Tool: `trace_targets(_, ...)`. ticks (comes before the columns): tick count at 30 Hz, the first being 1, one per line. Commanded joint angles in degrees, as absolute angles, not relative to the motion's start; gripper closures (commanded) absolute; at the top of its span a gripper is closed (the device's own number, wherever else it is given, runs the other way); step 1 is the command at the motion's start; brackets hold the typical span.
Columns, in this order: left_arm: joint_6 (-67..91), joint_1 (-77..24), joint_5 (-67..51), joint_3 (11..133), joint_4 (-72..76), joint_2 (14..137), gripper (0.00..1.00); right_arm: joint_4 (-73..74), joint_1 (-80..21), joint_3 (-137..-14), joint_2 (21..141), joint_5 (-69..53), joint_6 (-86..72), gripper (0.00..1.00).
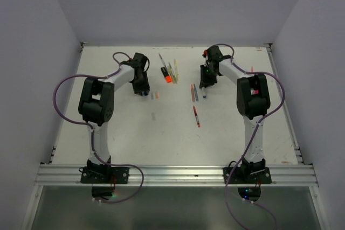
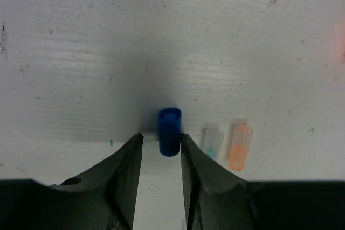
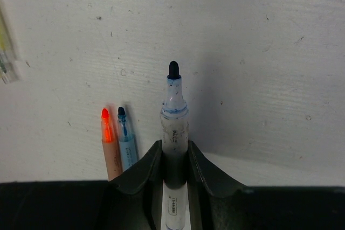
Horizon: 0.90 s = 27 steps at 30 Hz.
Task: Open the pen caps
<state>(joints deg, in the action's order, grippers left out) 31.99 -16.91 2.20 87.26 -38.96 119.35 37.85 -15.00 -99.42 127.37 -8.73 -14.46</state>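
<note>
Partway | left claw (image 2: 161,136) standing spread around short blue plastic cap (image 2: 169,131) beside orange translucent cap (image 2: 240,146), surface's left-centre | right claw (image 3: 174,145) pinching uncapped blue-tipped white marker (image 3: 174,117) | far-edge orange highlighter (image 1: 168,75) seemingly waiting

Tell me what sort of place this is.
Probably a laboratory robot cell: plain white walls enclose an ink-stained table, and a left arm and a right arm stand on an aluminium rail.

First cap (image 2: 169,131): on your table (image 2: 81,52), between the left gripper (image 2: 161,141) fingertips.
Second cap (image 2: 212,143): just right of the first.
Third cap (image 2: 240,146): right of the second.
Marker (image 3: 175,127): between your right gripper (image 3: 175,148) jaws.
Inner pen (image 3: 127,146): just left of it.
Outer pen (image 3: 110,154): further left.
</note>
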Motion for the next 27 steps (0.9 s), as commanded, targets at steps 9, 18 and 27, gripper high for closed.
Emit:
trace_targets(9,31.29,-16.17,4.83,84.55,-40.69,120.15,0.56,39.81,-15.82,-98.7,128.06,-10.98,-13.8,0.67)
trace_targets(18,31.38,-15.38,3.52,83.67,-40.08,116.55,0.46,40.51,-15.65,-100.36,125.77,-10.9,-14.68,0.57)
trace_targets(27,33.13,-15.38,0.26,82.88,-38.94,110.58,0.37,45.87,-15.56,-109.33,125.33,-9.23,-15.21,0.53)
